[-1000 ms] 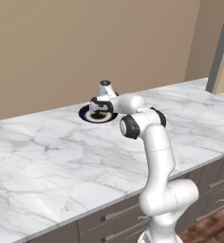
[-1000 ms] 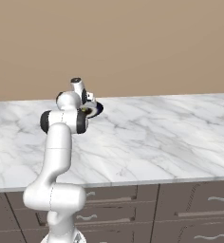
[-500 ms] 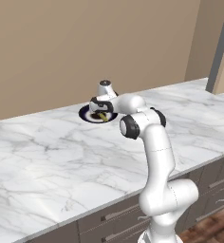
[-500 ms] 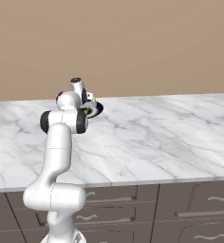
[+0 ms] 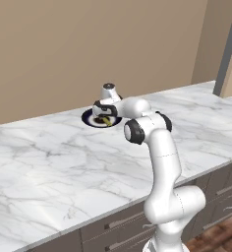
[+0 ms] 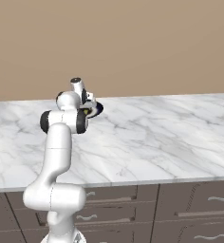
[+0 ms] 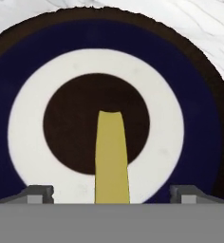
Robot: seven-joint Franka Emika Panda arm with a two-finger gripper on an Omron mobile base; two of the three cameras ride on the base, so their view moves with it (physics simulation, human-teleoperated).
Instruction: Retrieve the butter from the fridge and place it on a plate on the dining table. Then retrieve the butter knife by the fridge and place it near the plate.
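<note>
Stretching wide under a plain tan wall (image 5: 88, 44): white grey-veined marble counter (image 5: 49, 167). Lying on the round navy plate with pale ring (image 7: 23, 118), the slim yellow butter stick (image 7: 111, 156), near end cut off. Reaching down over it, white arm (image 5: 157, 147); fingers (image 7: 38, 193) standing wide, touching nothing.

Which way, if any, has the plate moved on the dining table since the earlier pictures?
No. The plate sits at the same spot on the dining table, at its far edge by the wall, in both base views.
</note>
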